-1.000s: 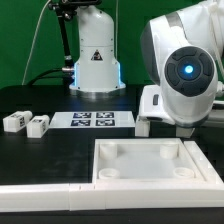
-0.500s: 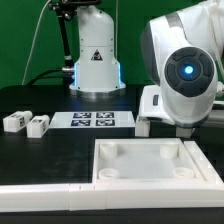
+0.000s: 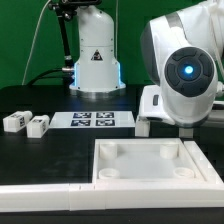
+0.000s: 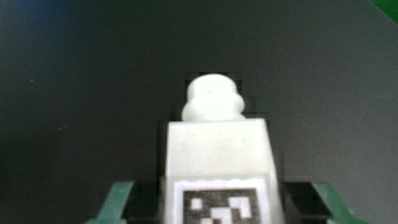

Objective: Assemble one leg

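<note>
In the wrist view a leg [image 4: 221,140], a stubby white block with a rounded peg at its far end and a black-and-white tag on its near face, sits between my green fingers [image 4: 125,203]. My gripper [image 4: 226,205] is shut on it above the dark table. In the exterior view the gripper is hidden behind the arm's big white body [image 3: 185,75], at that view's right. Two more legs [image 3: 15,122] [image 3: 38,125] lie side by side at that view's left.
A large white square panel with round corner sockets [image 3: 150,175] lies at the front in the exterior view. The marker board [image 3: 92,120] lies behind it, mid-table. A white robot base [image 3: 95,55] stands at the back against a green backdrop.
</note>
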